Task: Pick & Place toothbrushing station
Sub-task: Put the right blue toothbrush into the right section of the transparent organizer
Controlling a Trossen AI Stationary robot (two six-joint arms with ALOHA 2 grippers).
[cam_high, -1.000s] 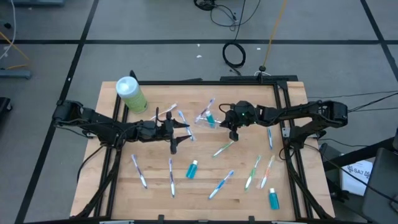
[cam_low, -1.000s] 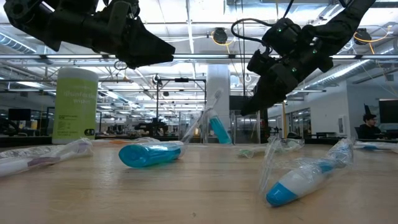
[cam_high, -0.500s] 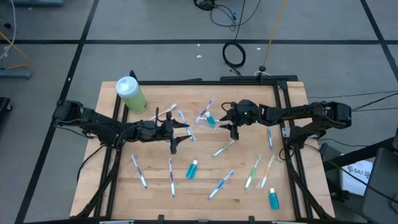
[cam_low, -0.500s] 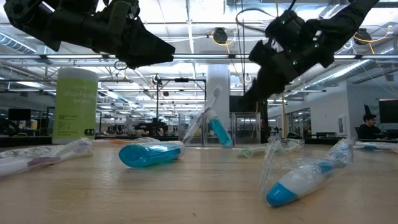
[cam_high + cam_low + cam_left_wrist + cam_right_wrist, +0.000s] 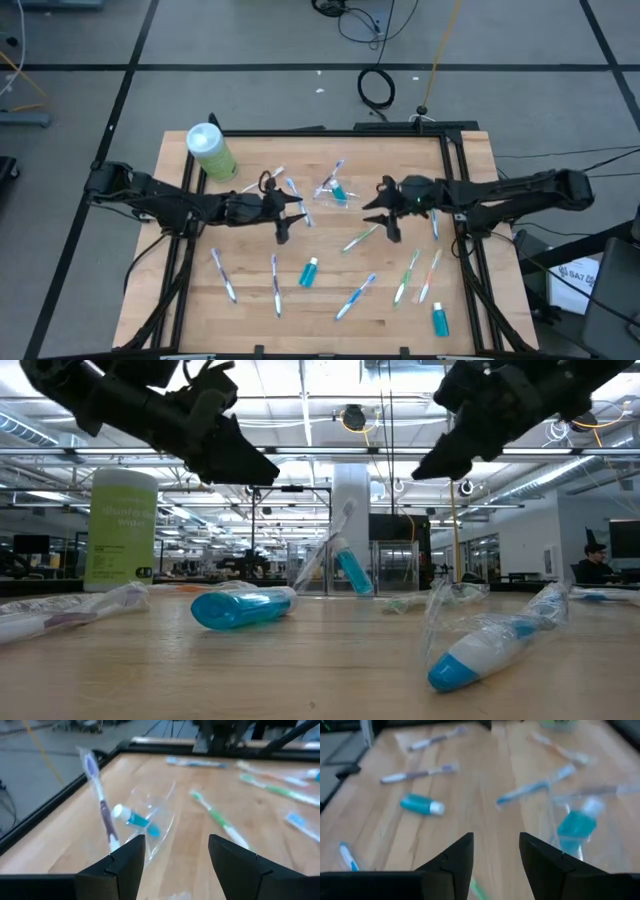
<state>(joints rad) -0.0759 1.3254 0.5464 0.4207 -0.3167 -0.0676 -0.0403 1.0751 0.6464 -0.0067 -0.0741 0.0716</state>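
Note:
A small clear plastic bag lies on the table's far middle. It holds a teal tube (image 5: 136, 820) and a toothbrush (image 5: 338, 532) that leans out of it. My left gripper (image 5: 291, 218) hovers open just left of the bag, well above the table (image 5: 330, 250). My right gripper (image 5: 383, 218) hovers open to the bag's right, also high, with nothing between its fingers. A green toothbrush (image 5: 360, 238) lies on the wood below it. Other toothbrushes (image 5: 276, 285) and teal tubes (image 5: 308, 270) lie loose on the near half.
A large green canister with a white lid (image 5: 211, 150) stands at the far left. More toothbrushes (image 5: 408, 275) and a teal tube (image 5: 439, 320) lie at the near right. Black frame rails (image 5: 460, 180) border the table. A person (image 5: 592, 560) sits far off in the room.
My right gripper has opened, risen and drawn back from the bag toward the table's right edge. The bag, its tube and its toothbrush lie as before. My left gripper has tipped slightly downward in place.

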